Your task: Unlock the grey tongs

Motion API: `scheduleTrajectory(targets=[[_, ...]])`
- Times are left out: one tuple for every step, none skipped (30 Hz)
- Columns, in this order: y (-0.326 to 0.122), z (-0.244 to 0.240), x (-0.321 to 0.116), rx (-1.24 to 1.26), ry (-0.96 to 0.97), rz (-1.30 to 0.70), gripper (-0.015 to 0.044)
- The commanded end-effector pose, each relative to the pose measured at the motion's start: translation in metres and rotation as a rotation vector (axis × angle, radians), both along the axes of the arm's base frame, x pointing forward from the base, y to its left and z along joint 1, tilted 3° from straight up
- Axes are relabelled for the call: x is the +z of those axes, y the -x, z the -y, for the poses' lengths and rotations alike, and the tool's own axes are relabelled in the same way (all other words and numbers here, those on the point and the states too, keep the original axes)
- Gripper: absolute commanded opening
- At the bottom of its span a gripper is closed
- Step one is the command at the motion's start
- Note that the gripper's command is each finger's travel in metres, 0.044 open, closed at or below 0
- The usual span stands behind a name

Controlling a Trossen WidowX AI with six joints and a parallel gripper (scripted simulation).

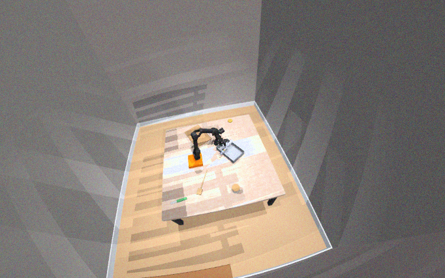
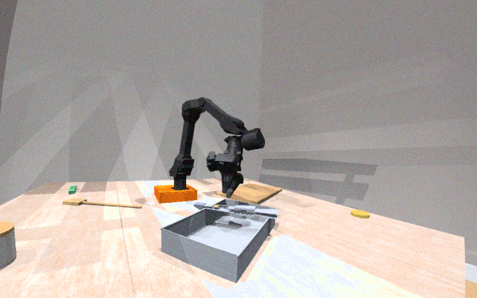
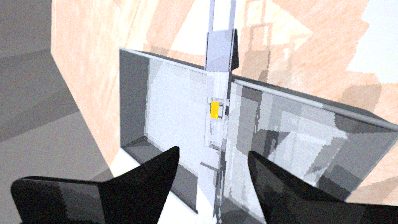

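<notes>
Tongs (image 3: 219, 115) lie shut across the tin (image 3: 165, 107) on the desk; our tool (image 3: 212, 167) hovers above them, half spread and empty, so we judge every step remains, board (image 2: 257, 192) bare.

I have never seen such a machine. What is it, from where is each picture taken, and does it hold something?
It is one black robot arm on an orange base, ending in a two-fingered gripper. One picture looks from high above, one from the table's side, one from the wrist. On the pale wooden table a grey roasting tin carries the grey tongs across it; a wooden board lies behind. The gripper is open above the tongs and holds nothing.
</notes>
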State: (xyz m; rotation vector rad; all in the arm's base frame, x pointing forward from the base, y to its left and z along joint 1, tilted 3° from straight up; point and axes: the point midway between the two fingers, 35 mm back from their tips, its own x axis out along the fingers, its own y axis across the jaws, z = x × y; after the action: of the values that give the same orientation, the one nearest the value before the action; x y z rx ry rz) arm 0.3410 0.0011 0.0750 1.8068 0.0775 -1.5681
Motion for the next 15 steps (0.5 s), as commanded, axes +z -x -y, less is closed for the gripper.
scheduleTrajectory(targets=[[0.002,-0.002,0.001,-0.007,0.009,0.004,0.026],[0.002,-0.002,0.001,-0.007,0.009,0.004,0.026],[0.002,-0.002,0.001,-0.007,0.009,0.004,0.026],[0.002,-0.002,0.001,-0.007,0.009,0.004,0.026],[0.002,-0.002,0.0,-0.007,0.009,0.004,0.026],[0.001,-0.002,0.0,-0.007,0.009,0.004,0.026],[0.001,-0.002,-0.001,-0.007,0.009,0.004,0.026],[0.001,-0.001,-0.002,-0.007,0.009,0.004,0.026],[0.0,-0.001,-0.003,-0.007,0.009,0.004,0.026],[0.0,0.0,-0.004,-0.007,0.009,0.004,0.026],[-0.001,0.0,-0.006,-0.007,0.009,0.004,0.026],[-0.002,0.001,-0.007,-0.007,0.009,0.004,0.026],[-0.002,0.002,-0.008,-0.007,0.009,0.004,0.026],[-0.003,0.002,-0.01,-0.007,0.009,0.004,0.026],[-0.003,0.003,-0.011,-0.007,0.009,0.004,0.026]])
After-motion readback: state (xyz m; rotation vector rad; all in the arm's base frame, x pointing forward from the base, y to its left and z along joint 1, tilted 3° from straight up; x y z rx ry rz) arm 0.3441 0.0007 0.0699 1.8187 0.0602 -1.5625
